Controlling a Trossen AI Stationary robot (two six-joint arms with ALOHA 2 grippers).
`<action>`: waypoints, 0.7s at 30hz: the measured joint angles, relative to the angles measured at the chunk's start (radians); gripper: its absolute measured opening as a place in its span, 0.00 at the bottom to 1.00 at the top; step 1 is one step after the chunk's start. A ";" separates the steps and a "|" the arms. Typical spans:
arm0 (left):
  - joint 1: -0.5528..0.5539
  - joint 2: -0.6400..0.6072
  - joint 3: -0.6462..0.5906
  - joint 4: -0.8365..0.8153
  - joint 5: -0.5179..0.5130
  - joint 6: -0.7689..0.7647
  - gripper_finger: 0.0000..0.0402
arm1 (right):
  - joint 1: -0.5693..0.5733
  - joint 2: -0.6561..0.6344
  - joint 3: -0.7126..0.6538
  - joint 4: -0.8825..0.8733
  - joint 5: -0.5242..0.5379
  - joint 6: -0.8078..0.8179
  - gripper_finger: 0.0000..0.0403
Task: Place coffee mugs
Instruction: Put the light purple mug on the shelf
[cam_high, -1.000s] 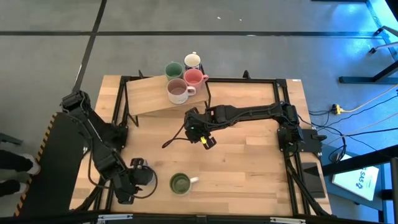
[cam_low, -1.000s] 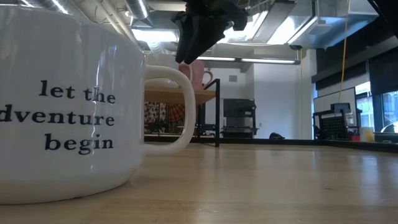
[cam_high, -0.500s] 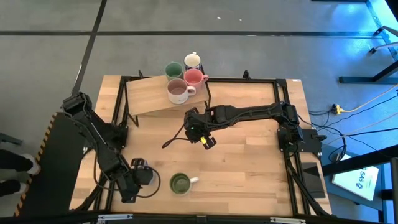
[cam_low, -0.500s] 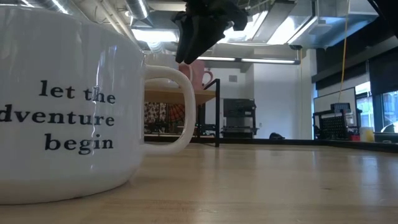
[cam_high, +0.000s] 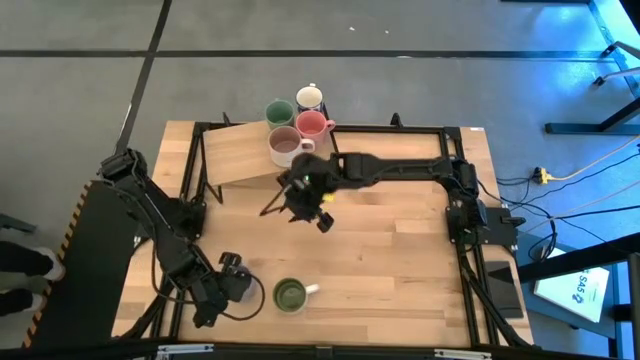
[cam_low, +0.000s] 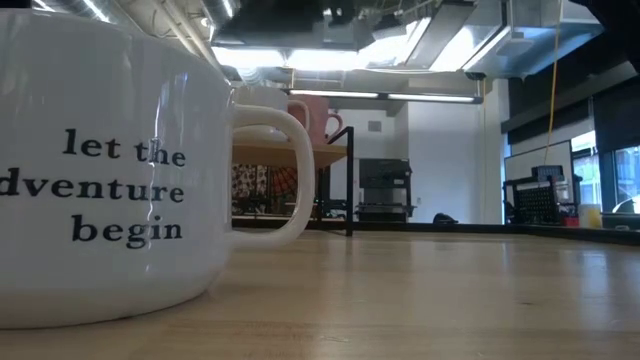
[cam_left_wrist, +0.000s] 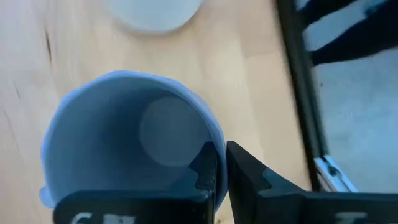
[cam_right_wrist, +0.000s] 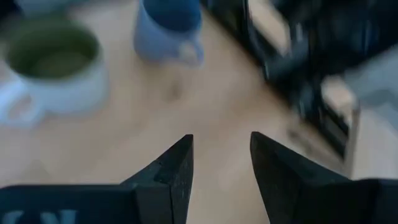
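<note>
The lavender-blue mug (cam_left_wrist: 127, 146) is held just above the wooden table (cam_high: 400, 260) near its front left corner, beside the green mug with white handle (cam_high: 290, 295). It is judged rigid, glazed and therefore slippery, moderately heavy and breakable; the thin rim wall or the handle offers the surest hold. The left gripper (cam_left_wrist: 221, 171) is seen pinched onto that rim wall, one finger inside and one outside, the left arm folded low over the table's front edge. The right gripper (cam_right_wrist: 221, 165), fingers apart and holding nothing, is extended over mid-table, near the raised wooden platform (cam_high: 240, 158) where four mugs are already clustered.
</note>
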 joint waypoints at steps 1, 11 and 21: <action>0.004 0.000 0.022 -0.017 0.000 0.031 0.03 | -0.012 0.000 0.000 0.026 -0.074 -0.001 0.37; 0.075 0.000 0.244 -0.340 -0.109 0.254 0.03 | -0.028 0.037 0.001 0.166 -0.316 -0.065 0.37; 0.175 -0.001 0.354 -0.365 -0.172 0.596 0.03 | -0.024 0.086 0.001 0.245 -0.365 -0.082 0.37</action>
